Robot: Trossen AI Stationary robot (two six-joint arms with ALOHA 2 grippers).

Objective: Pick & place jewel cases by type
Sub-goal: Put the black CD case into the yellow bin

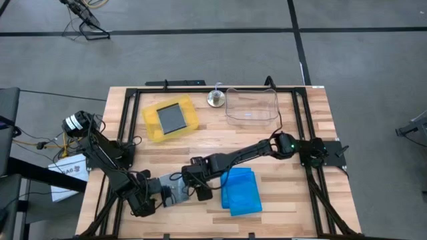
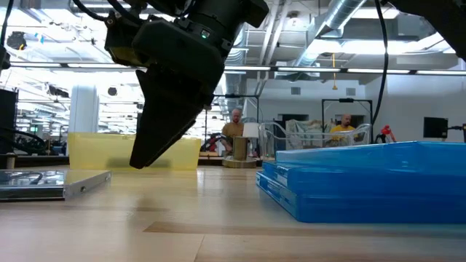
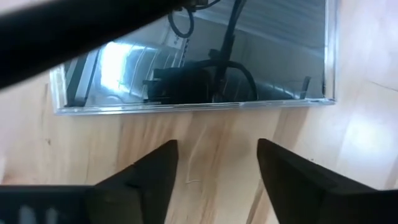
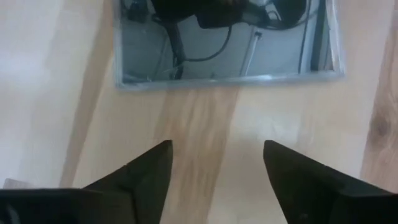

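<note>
A clear-grey jewel case (image 1: 175,191) lies flat on the wood near the table's front edge, between my two grippers. My left gripper (image 1: 152,198) stands just left of it, open, with bare table between its fingers (image 3: 217,152) and the case (image 3: 205,62) ahead of them. My right gripper (image 1: 200,190) stands just right of the case (image 4: 224,43), also open and holding nothing (image 4: 217,152). In the low view the right gripper (image 2: 145,156) hangs above the table beside the case (image 2: 51,183). A stack of blue jewel cases (image 1: 241,191) lies to the right.
A yellow tray (image 1: 148,123) with a grey case in it stands at the back left. A clear plastic tub (image 1: 251,107) stands at the back right, with a small round metal object (image 1: 215,99) between them. People sit in the room beyond the table.
</note>
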